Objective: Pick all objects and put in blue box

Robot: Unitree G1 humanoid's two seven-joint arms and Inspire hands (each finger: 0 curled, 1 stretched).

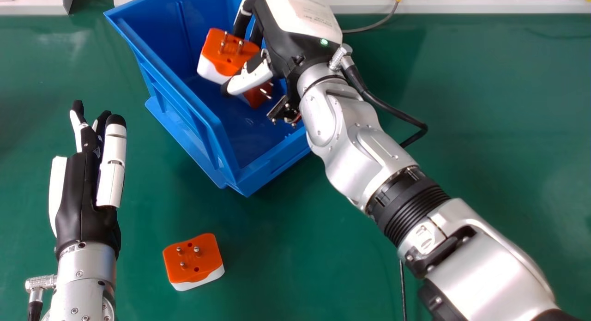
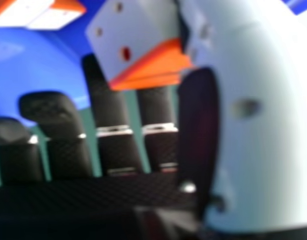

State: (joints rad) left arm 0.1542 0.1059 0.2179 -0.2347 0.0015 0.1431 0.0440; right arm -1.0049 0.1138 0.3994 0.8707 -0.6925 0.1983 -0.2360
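Blue box point(image 1: 159, 39) cut off by head view's top edge, deeper adapter point(image 1: 254, 97) partly hidden behind right hand point(image 1: 281, 44)

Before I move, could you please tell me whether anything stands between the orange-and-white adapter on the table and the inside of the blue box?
On the table between the adapter and the blue box, nothing visible; only the box's raised wall. Over the box, the right hand, holding another adapter, may crowd the opening.

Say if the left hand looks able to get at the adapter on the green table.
Probably yes: the left hand is empty, and nothing stands between it and the adapter on the table.
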